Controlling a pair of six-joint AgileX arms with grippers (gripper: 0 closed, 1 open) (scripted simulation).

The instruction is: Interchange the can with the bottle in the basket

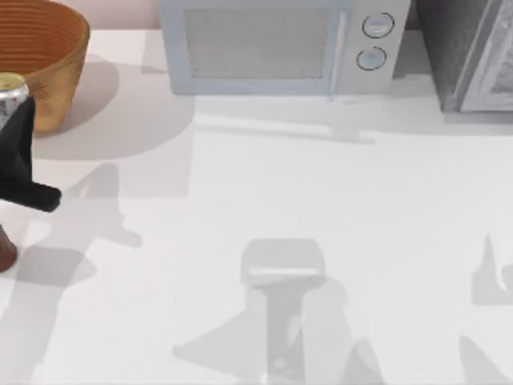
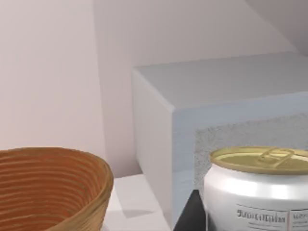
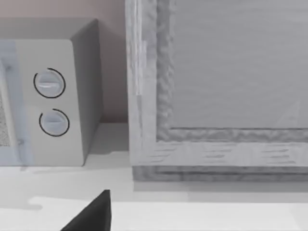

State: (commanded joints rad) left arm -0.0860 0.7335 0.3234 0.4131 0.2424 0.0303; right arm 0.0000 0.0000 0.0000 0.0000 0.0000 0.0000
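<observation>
The orange-brown wicker basket stands at the table's back left corner; its ribbed rim shows in the left wrist view too. Just in front of the basket, at the left edge, my left gripper is shut on the white can and holds it upright. In the left wrist view the can's gold top is close up, with a black finger beside it. The dark reddish-brown bottle stands on the table at the left edge, nearer the front. A black part of my right gripper shows facing the back right.
A white microwave with two round knobs stands at the back centre, close to the basket's right. A grey textured cabinet fills the back right corner. Arm shadows lie across the white table.
</observation>
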